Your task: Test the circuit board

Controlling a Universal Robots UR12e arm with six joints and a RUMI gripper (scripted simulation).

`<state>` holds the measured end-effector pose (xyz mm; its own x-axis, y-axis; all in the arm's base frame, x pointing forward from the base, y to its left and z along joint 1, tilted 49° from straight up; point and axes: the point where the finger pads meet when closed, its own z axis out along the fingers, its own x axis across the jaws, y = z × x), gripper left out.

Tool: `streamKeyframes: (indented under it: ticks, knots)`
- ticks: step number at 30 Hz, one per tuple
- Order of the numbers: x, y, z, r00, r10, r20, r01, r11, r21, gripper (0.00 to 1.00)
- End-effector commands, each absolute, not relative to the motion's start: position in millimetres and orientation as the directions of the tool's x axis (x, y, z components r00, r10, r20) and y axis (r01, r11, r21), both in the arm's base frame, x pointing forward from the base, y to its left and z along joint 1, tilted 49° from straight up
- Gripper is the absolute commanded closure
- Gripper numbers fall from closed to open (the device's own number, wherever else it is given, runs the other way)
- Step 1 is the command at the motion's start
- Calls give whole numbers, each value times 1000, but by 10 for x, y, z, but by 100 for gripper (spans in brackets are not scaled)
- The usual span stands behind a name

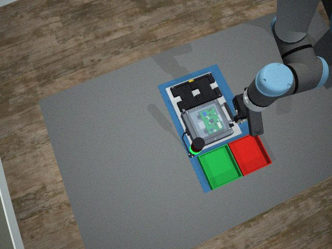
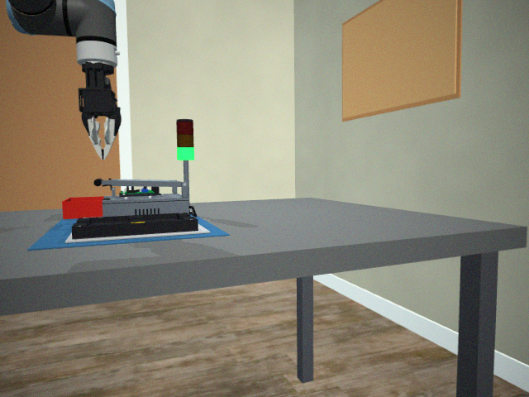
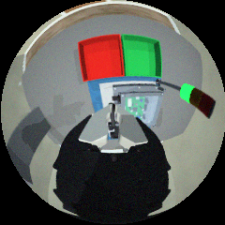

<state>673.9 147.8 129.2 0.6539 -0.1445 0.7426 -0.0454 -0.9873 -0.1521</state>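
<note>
The green circuit board (image 1: pixel 210 120) lies flat in the tester (image 1: pixel 207 123) under the closed clear lid (image 2: pixel 140 183). It also shows in the wrist view (image 3: pixel 137 104). The signal light (image 2: pixel 185 152) on its pole glows green, and it shows in the wrist view (image 3: pixel 187 91) too. My gripper (image 2: pixel 102 154) is shut and empty. It hangs well above the tester's handle end (image 2: pixel 97 182), by the latch side (image 1: pixel 231 124). The green bin (image 1: pixel 219 166) and the red bin (image 1: pixel 249 154) stand side by side beside the tester, both empty.
The empty black tray (image 1: pixel 196 91) sits behind the tester on the blue mat (image 1: pixel 193 80). The light pole base (image 1: pixel 196 146) stands at the tester's corner next to the green bin. The arm's forearm (image 1: pixel 278 83) reaches in from the right.
</note>
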Motion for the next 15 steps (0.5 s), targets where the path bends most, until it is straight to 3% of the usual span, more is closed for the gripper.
streamKeyframes:
  ticks: [1, 15]
  knots:
    - [6738, 1480, 1296, 657, -46, 752, 23, -996, -81, 100]
    - [6738, 1479, 1295, 655, 8, 756, 59, -997, -40, 100]
